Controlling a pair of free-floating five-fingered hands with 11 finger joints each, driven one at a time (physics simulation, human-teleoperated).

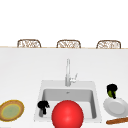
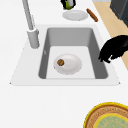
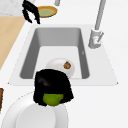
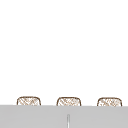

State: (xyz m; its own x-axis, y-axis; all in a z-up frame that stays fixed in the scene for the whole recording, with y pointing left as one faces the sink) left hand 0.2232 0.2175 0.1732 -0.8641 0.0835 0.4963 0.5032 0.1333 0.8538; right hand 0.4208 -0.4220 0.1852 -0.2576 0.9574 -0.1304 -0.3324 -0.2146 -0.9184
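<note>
My right hand [image 1: 111,88] hangs above a white plate [image 1: 115,107] on the counter right of the sink [image 1: 41,85]. Its fingers are curled round a green fruit [image 1: 110,94]. The right side view shows this hand [image 3: 52,83] close up, with the green fruit [image 3: 52,99] under it over the plate's rim [image 3: 32,117]. My left hand [image 1: 43,106] floats at the sink's front left corner, fingers hanging loosely and holding nothing; it also shows as the left hand [image 2: 113,48] and the left hand [image 3: 31,11]. In the basin lies a white bowl [image 2: 71,64] with a small brown thing [image 2: 60,62] in it.
A red round shape [image 1: 67,114] covers the sink's front edge. A yellow-rimmed plate [image 1: 11,110] sits on the left counter. A brown stick [image 1: 117,120] lies in front of the white plate. The faucet [image 1: 67,72] stands behind the basin. Three chair backs line the far edge.
</note>
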